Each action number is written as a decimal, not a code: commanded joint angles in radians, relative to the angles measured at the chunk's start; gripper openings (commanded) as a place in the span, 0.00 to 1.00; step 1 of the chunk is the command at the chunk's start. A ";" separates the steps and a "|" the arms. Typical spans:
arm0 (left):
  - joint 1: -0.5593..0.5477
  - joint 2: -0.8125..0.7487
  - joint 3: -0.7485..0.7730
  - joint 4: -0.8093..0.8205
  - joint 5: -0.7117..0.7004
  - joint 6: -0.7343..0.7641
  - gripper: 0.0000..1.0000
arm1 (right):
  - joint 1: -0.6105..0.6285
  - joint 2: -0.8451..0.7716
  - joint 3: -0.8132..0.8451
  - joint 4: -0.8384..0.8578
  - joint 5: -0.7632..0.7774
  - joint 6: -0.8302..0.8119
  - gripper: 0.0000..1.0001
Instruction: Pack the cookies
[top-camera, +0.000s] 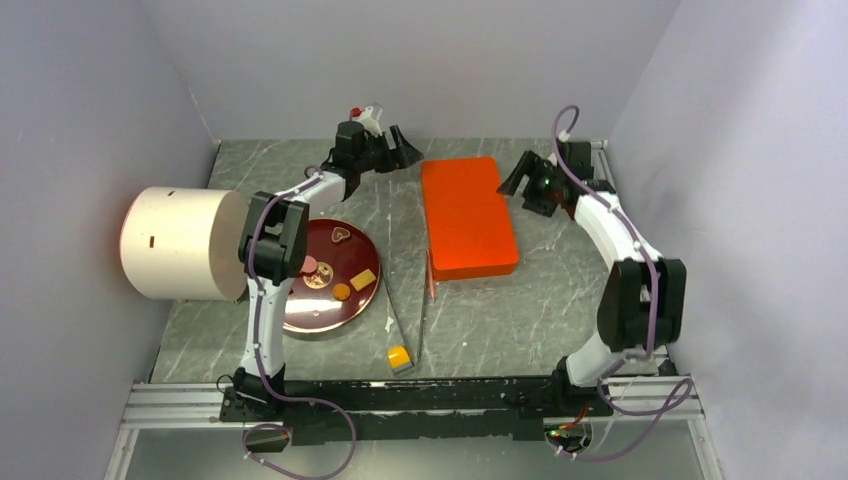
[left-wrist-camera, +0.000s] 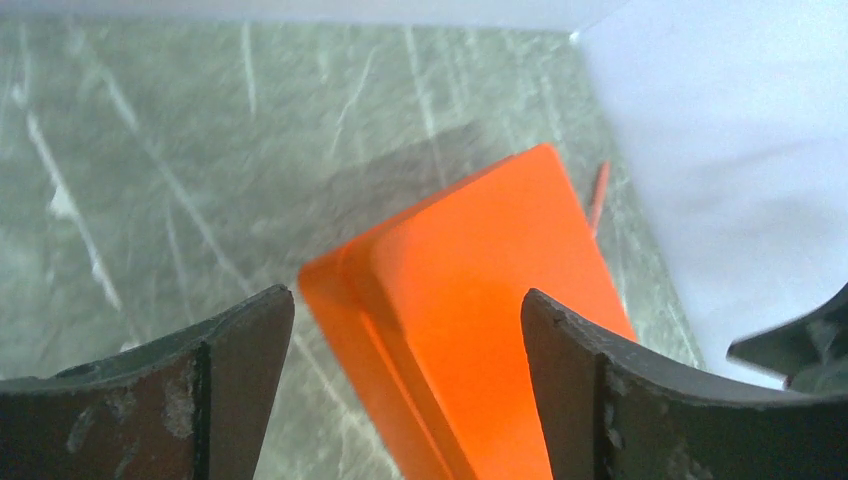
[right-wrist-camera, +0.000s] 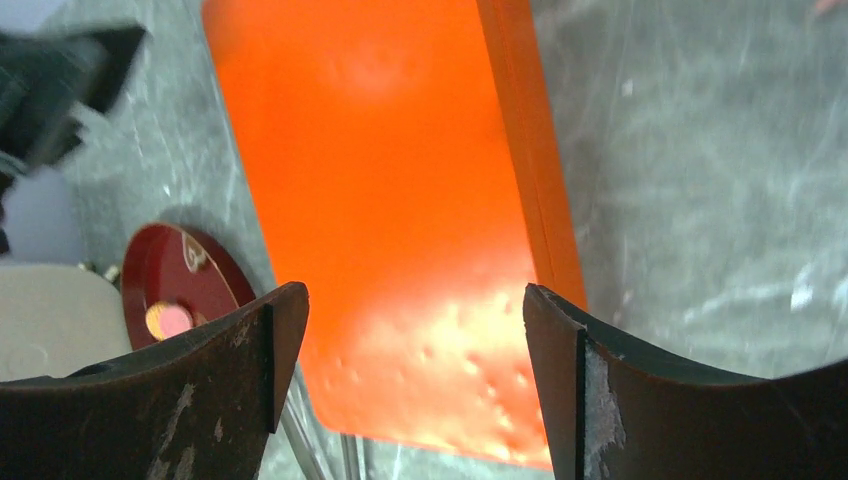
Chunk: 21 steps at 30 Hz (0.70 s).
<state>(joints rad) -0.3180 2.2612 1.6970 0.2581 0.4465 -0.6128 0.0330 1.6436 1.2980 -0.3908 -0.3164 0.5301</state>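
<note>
At the far end of the table, we have both arms reaching toward the orange box (top-camera: 468, 218), one at each side of its far short end. The left gripper (left-wrist-camera: 408, 300) has its jaws spread wide and empty, looking down at the box's far left corner. The right gripper (right-wrist-camera: 415, 300) is likewise agape with nothing between its fingers, hovering over the box's top. Neither one touches the box, as far as we can tell.

The cookies (top-camera: 342, 291) lie well apart from all this, on the dark red plate (top-camera: 300, 322) by the left arm: a heart, a pink round, a brown round, an orange round and a yellow square.

We judge that the step in hand is opening the box, whose lid looks shut, with a seam running along its long side. To do it well, we should let one gripper pin the base while the other takes the lid by its lip just above that seam. The lift should be straight up, since the smooth plastic could slide out of the fingers or skate across the table. The lid should be set down well away from the plate.
</note>
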 joint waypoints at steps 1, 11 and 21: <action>-0.004 0.042 0.055 0.188 0.058 0.021 0.93 | 0.028 -0.146 -0.161 -0.012 0.018 0.017 0.84; -0.008 0.214 0.219 0.265 0.127 0.008 0.97 | 0.059 -0.420 -0.442 -0.004 -0.016 0.041 0.84; -0.035 0.324 0.261 0.417 0.302 -0.108 0.93 | 0.091 -0.530 -0.532 -0.060 -0.007 0.058 0.84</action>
<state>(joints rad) -0.3317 2.5782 1.9190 0.5457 0.6407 -0.6685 0.1081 1.1549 0.7898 -0.4248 -0.3229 0.5682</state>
